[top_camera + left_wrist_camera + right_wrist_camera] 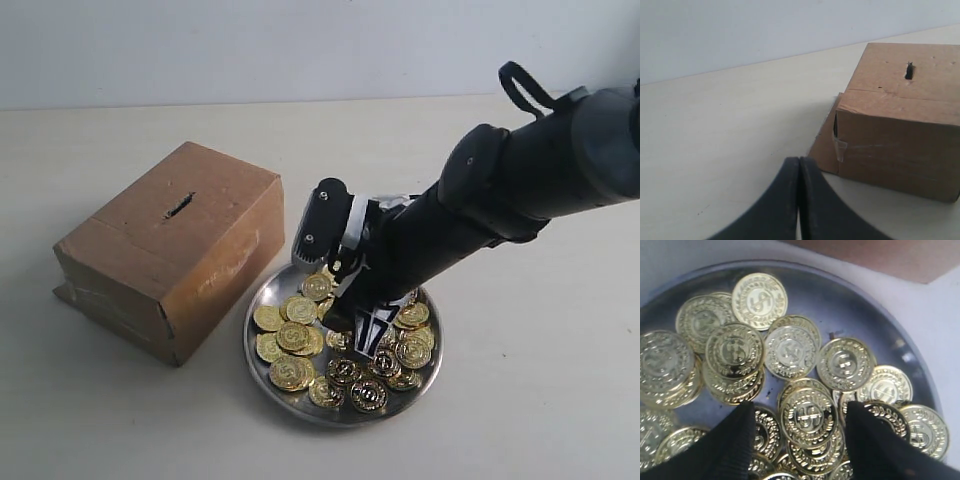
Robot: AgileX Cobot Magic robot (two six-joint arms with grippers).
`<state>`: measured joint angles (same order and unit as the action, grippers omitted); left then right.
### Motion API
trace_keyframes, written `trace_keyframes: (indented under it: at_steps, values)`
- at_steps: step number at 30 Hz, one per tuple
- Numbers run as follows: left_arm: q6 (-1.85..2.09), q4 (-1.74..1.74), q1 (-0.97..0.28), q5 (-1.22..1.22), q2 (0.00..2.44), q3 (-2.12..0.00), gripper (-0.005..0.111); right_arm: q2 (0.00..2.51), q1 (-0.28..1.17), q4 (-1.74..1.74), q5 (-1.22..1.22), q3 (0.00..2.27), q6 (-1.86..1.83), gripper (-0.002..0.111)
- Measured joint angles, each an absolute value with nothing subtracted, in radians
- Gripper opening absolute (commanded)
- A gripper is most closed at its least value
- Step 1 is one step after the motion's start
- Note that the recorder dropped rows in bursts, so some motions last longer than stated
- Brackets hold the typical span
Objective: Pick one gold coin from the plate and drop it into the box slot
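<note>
The grasp of one coin is judged to be the step in hand. The right gripper [800, 416] is lowered into the plate [288, 282], which lies just beside the long side of the box [170, 250]; whether rim and cardboard touch cannot be told. Its fingers are held apart and nothing is gripped. One coin [808, 415] is straddled between them, lying flat and face up on other coins. For a clean pick, the tips should be lowered only to the level of that top coin and closed on its rim, so that the coins beneath are not pinched or dragged along. A smooth, flat disc is likely to slip, so a slow closing is advised. The slot [179, 206] is cut in the middle of the box top and opens upward. Its long axis runs parallel to the long side of the box that faces the plate, so the coin will have to be turned on edge and lined up with it. The left gripper [799, 164] is held together and empty, near the box but apart from it.
</note>
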<state>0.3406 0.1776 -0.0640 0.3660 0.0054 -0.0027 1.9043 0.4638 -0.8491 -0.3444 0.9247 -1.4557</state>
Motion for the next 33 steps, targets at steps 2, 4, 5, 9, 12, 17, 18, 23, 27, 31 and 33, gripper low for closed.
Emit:
trace_keyframes:
  at_steps: [2, 4, 5, 9, 12, 17, 18, 23, 27, 31, 33]
  values:
    - [0.341, 0.178, -0.064, 0.366, 0.005, -0.003, 0.001, 1.919, 0.464, -0.879, -0.319, 0.925, -1.456, 0.053]
    - [0.341, 0.178, -0.064, 0.366, 0.005, -0.003, 0.001, 1.934, 0.464, -0.907, -0.299, 0.925, -1.454, 0.053]
    - [0.341, 0.178, -0.064, 0.366, 0.005, -0.003, 0.001, 1.941, 0.464, -0.91, -0.295, 0.925, -1.454, 0.053]
    - [0.341, 0.178, -0.064, 0.366, 0.005, -0.003, 0.001, 1.954, 0.464, -0.932, -0.29, 0.925, -1.454, 0.053]
    - [0.341, 0.178, -0.064, 0.366, 0.005, -0.003, 0.001, 1.958, 0.464, -0.94, -0.288, 0.925, -1.452, 0.053]
    - [0.341, 0.178, -0.064, 0.366, 0.005, -0.003, 0.001, 1.965, 0.464, -0.947, -0.286, 0.929, -1.45, 0.049]
    - [0.341, 0.178, -0.064, 0.366, 0.005, -0.003, 0.001, 1.968, 0.464, -0.947, -0.286, 0.931, -1.45, 0.047]
    - [0.341, 0.178, -0.064, 0.366, 0.005, -0.003, 0.001, 1.97, 0.464, -0.953, -0.298, 0.931, -1.445, 0.038]
    - [0.341, 0.178, -0.064, 0.366, 0.005, -0.003, 0.001, 1.97, 0.464, -0.955, -0.306, 0.933, -1.445, 0.025]
    - [0.341, 0.178, -0.064, 0.366, 0.005, -0.003, 0.001, 1.971, 0.464, -0.959, -0.309, 0.933, -1.445, 0.025]
    - [0.341, 0.178, -0.064, 0.366, 0.005, -0.003, 0.001, 1.971, 0.464, -0.963, -0.309, 0.933, -1.445, 0.025]
